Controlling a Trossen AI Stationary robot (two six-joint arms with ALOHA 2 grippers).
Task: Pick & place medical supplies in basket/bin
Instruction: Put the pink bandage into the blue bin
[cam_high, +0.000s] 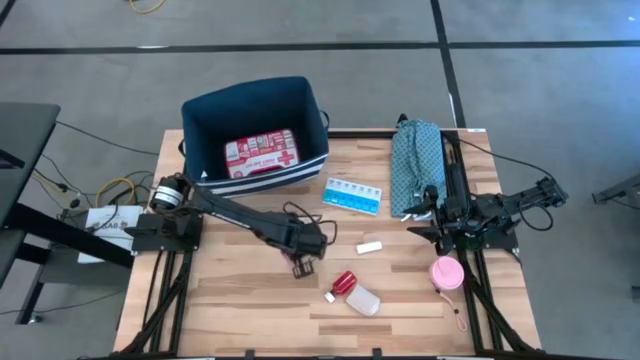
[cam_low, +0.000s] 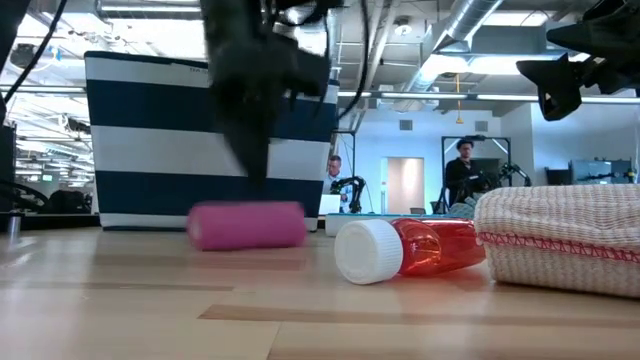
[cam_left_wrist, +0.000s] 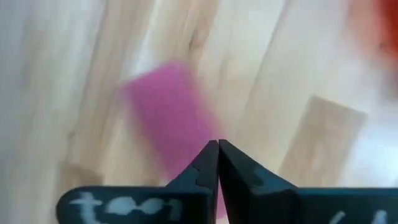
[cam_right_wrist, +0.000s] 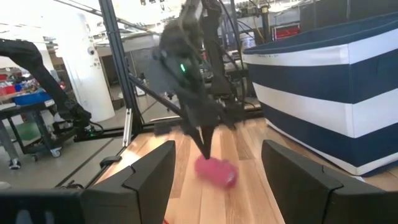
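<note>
My left gripper (cam_high: 303, 265) is shut and points down over the table's middle, its tips (cam_low: 255, 175) a little above the magenta block (cam_low: 247, 225), which lies flat on the wood. In the left wrist view the block (cam_left_wrist: 171, 118) sits just past the shut tips (cam_left_wrist: 217, 144). My right gripper (cam_right_wrist: 214, 186) is open and waits by the table's right side (cam_high: 428, 213), touching nothing. The red-and-white first-aid case (cam_high: 262, 152) lies inside the navy striped bin (cam_high: 300, 95). The light-blue pill organizer (cam_high: 352, 195), the white piece (cam_high: 369, 246), the bottle (cam_high: 355, 293) on its side and the pink disc (cam_high: 446, 272) lie on the table.
The long teal patterned cloth bundle (cam_high: 415, 165) lies along the far right of the table, next to my right gripper. A small white bit (cam_high: 329, 296) lies beside the bottle. Bare wood shows at the near left (cam_high: 220, 300). People stand in the room behind (cam_low: 465, 165).
</note>
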